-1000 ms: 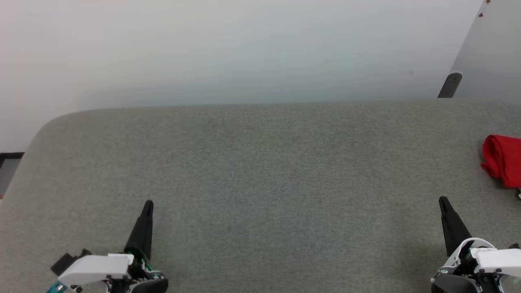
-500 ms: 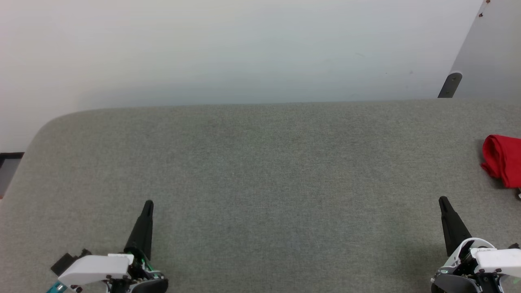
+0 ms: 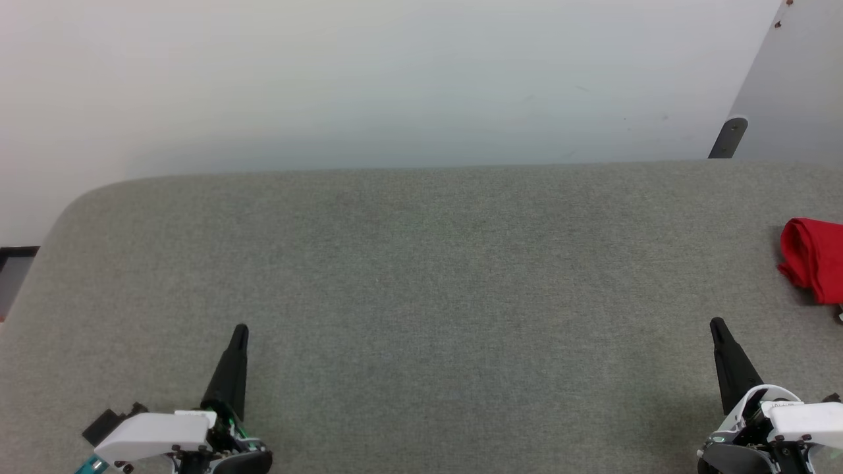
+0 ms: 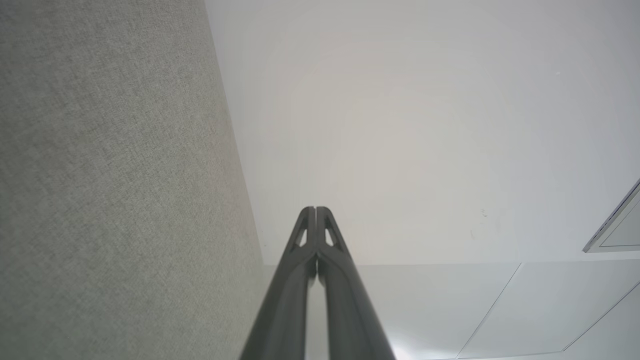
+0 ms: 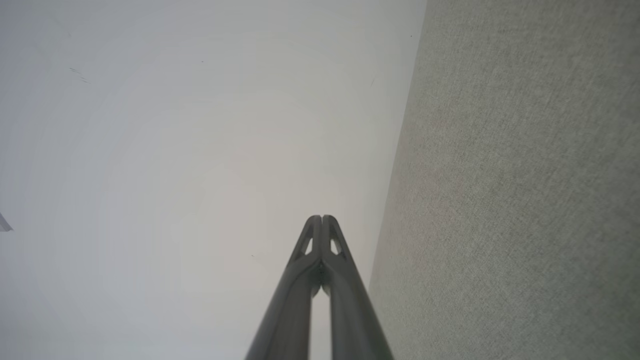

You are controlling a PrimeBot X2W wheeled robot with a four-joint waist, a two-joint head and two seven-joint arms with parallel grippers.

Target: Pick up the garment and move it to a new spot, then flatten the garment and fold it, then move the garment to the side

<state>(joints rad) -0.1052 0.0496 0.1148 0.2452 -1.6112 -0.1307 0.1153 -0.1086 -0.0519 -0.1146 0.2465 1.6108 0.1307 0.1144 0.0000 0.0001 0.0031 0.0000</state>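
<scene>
Grey fabric tabletop (image 3: 421, 296) matches a second ago, nothing shifted; one red garment (image 3: 813, 260) lies bunched at its right edge, beyond my right gripper (image 3: 716, 324); my left gripper (image 3: 240, 330) sits well apart; both grippers have fingers pressed together, empty.

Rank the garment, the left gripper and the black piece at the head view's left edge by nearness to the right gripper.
1. garment, close on the right gripper's right.
2. left gripper, across the table.
3. black piece, past the table's left end.
</scene>
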